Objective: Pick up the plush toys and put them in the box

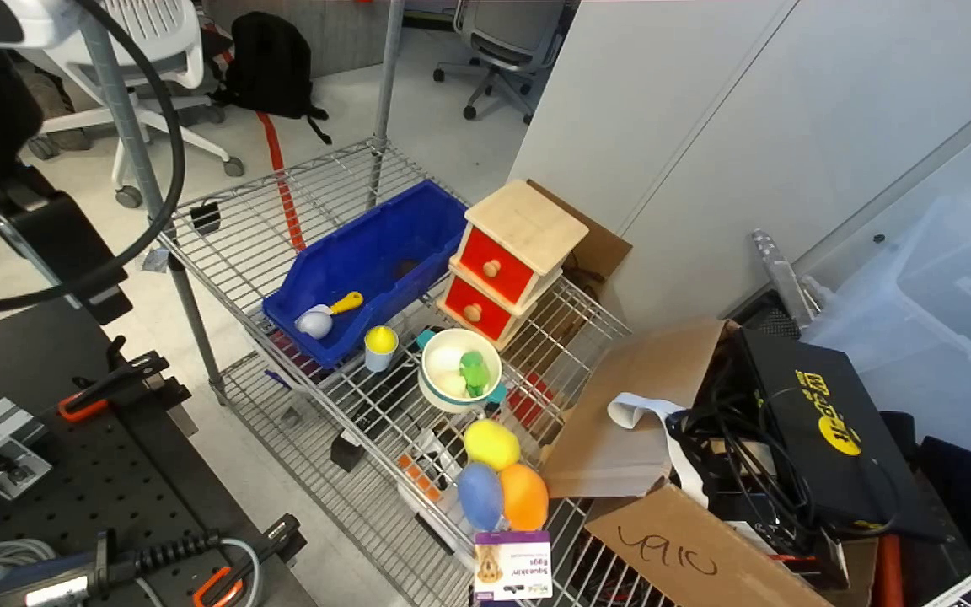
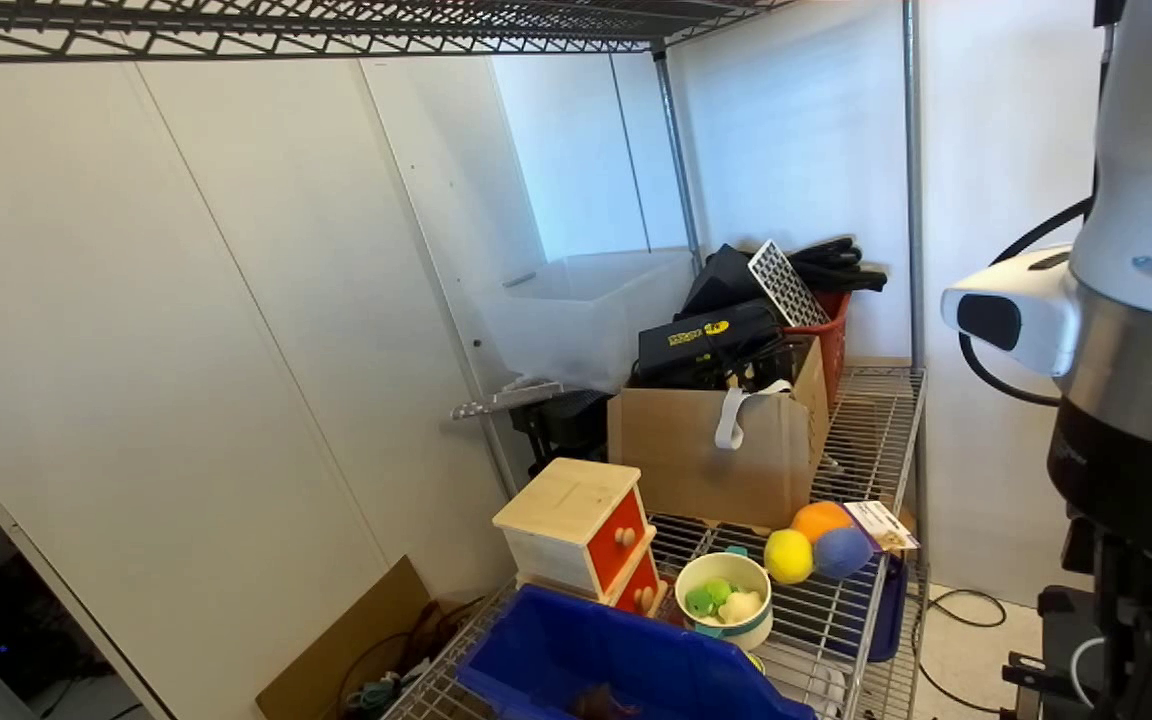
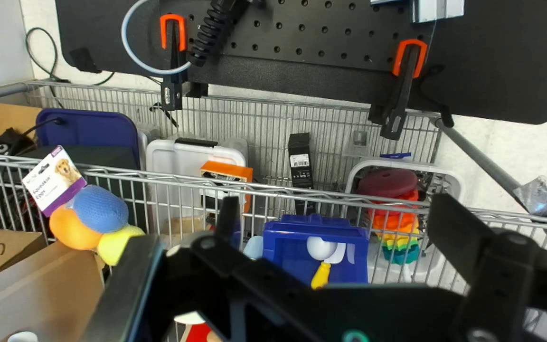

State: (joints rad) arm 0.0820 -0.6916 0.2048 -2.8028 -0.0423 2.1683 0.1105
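Wrist view: the tool (image 3: 333, 209) is spread wide across the lower half of the frame, with nothing held; its right side is cut off by the frame edge. Well beyond its opening, the blue bin (image 3: 285, 256) is only partly seen, its lower portion being covered by the tool. In the bin, a white scoop (image 3: 328, 258) with a yellow handle is shown; whether its round bowl is filled cannot be told. At the left of the frame, a blue toy (image 3: 100, 209), an orange toy (image 3: 73, 229) and a yellow toy (image 3: 117, 244) are bunched together with a printed card (image 3: 54, 180); the lower right of the yellow toy is overlapped by the tool.

In the lower half of both exterior views, the three toys are seen touching one another on the wire shelf (image 1: 325, 194), outside the bin and well apart from it. In an exterior view, the tool is seen at the upper left, crossed by a looping cable (image 1: 179, 143), and its two sides are hard to tell apart. A pale cup (image 1: 378, 361) is set just beside the bin, near a white pot (image 1: 442, 358). In an exterior view, the bin is cut off by the bottom edge, a brownish thing (image 2: 604, 702) inside it cannot be identified, and the cup is reduced to a yellow sliver. The green piece (image 2: 706, 598) in the pot is blurred in shape.
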